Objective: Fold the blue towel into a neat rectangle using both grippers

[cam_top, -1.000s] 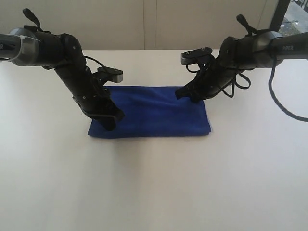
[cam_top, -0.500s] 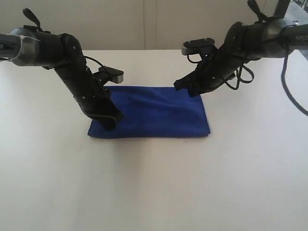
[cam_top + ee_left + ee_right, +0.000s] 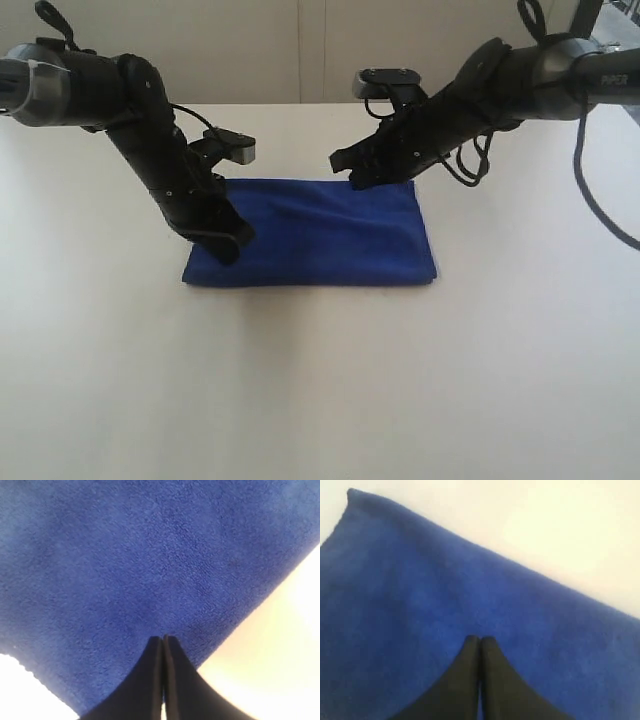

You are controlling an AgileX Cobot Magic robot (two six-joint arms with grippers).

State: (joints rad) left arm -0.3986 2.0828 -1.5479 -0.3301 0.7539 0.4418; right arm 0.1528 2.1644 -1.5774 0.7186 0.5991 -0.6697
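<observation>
The left black tapered gripper (image 3: 230, 248) is hanging over the deep-blue rectangular terry towel (image 3: 330, 235), fingers pressed together, empty; the right gripper (image 3: 343, 166) is hovering likewise.

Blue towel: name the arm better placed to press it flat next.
Left, probably: the left claw, shut, is low over the blue towel near a corner; the right claw, also shut, hangs higher by the far edge.

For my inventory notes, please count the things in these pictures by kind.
towel: 1
claws: 2, the left claw and the right claw
table: 1
Total: 4
</observation>
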